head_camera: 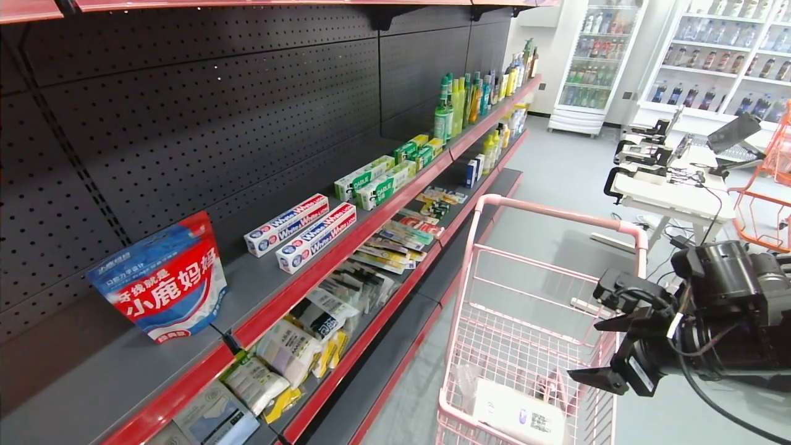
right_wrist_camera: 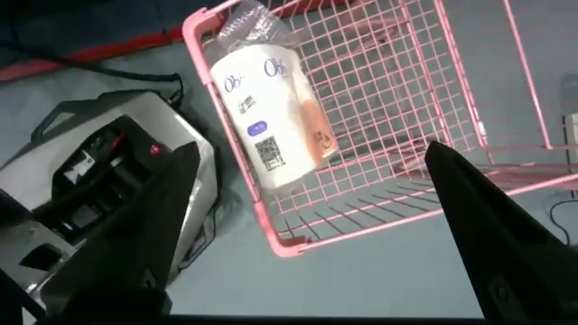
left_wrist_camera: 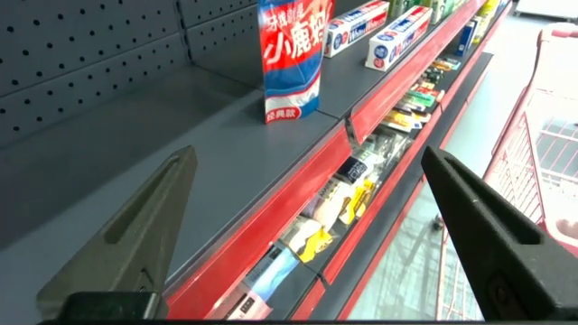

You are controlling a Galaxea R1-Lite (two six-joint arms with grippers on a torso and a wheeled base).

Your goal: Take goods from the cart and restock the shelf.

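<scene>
One white plastic-wrapped pack (head_camera: 519, 414) is seen in pink wire cart (head_camera: 556, 214), 7 o'clock of right gripper (head_camera: 586, 350); spread jaws should be centred across its width.

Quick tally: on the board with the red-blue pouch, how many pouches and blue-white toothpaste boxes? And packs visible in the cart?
Pouch: 1
Blue-white toothpaste boxes: 2
Pack in cart: 1
Total: 4
</scene>
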